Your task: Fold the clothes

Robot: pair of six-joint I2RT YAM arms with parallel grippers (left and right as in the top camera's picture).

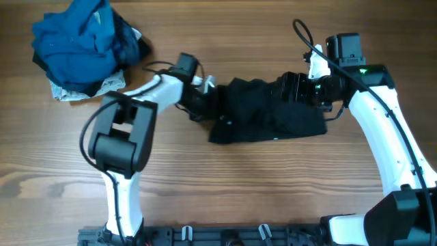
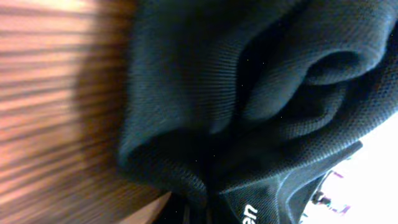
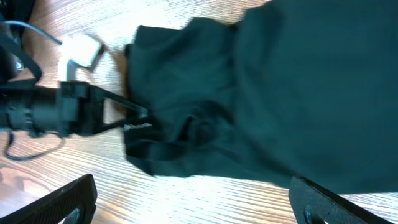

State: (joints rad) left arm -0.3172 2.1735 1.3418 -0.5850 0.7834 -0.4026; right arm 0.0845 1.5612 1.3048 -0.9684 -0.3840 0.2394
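Fabric takes up the middle of the brown wooden desk (image 1: 273,191): a large black shirt (image 1: 266,119) of soft cloth. It lies bunched into a rough wide block with rumpled folds along its upper edge and a flatter lower edge. No collar can be made out in these views, but a few white printed letters show on the cloth in the left wrist view.

At the shirt's left edge, the left end effector (image 1: 203,101) is closed tight on the cloth. The right wrist view shows its thin tips (image 3: 140,118) pinched together on a gathered fold at that edge. In the left wrist view the knit weave of the shirt (image 2: 261,93) fills nearly the whole picture, heaped in thick rolls with a strip of desk to its left.

Over the shirt's upper right part hangs the right end effector (image 1: 300,89), its jaws spread wide and holding nothing. In its own camera the two dark fingers (image 3: 62,202) stand far apart at the bottom corners, with the shirt (image 3: 280,93) spread beyond them. They do not touch the cloth.

Well away from the shirt, up and to its left, sits a heap of bright blue and navy garments (image 1: 75,41). A pale grey-white cloth (image 1: 106,85) pokes out from under the side of the heap nearest the shirt.
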